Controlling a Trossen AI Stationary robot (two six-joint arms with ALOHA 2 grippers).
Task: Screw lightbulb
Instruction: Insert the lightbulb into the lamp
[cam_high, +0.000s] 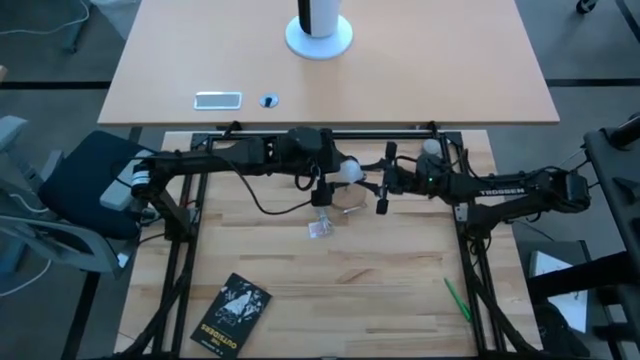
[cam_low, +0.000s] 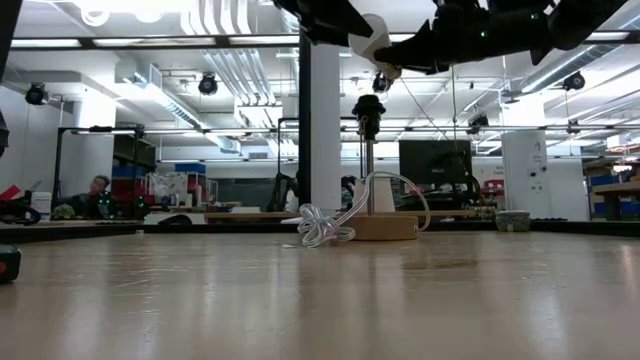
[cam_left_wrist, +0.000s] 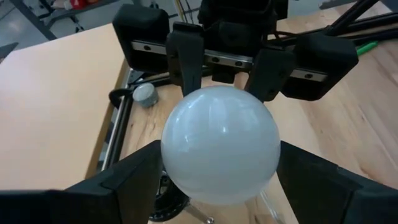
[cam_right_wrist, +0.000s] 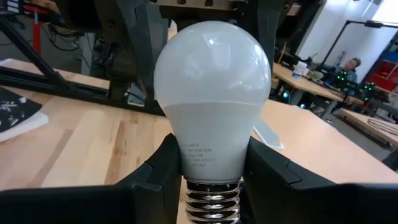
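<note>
The lightbulb (cam_left_wrist: 217, 124), a white frosted globe with a silvery screw base (cam_right_wrist: 211, 202), hangs in the air between both arms over the middle of the table (cam_high: 350, 170). My left gripper (cam_left_wrist: 219, 149) comes from the table's left and closes on the globe. My right gripper (cam_right_wrist: 213, 163) comes from the right and is shut on the neck. Below them the lamp stand's dark socket (cam_low: 368, 108) sits on a thin stem, which rises from a round wooden base (cam_low: 385, 228) resting on the table. My left gripper has the globe's two widest sides (cam_left_wrist: 166, 155) between its fingers (cam_left_wrist: 134, 177), with no gap showing at either side. The fingers come from the table's left, slanting a little downward. The bulb is lifted clear above the socket. My right gripper pinches the bulb's tapered neck (cam_right_wrist: 211, 155), just above the screw base, between its two fingers (cam_right_wrist: 163, 171). The fingers come level from the table's right. The screw base points back toward this wrist and the globe points away, toward the left gripper.
The lamp's coiled clear cord (cam_high: 320, 228) lies beside the stand. A black booklet (cam_high: 232, 312) lies near the front left and a green pen (cam_high: 457, 298) near the front right. On the far table stand a white cylinder on a round base (cam_high: 318, 30) and a small white card (cam_high: 218, 99).
</note>
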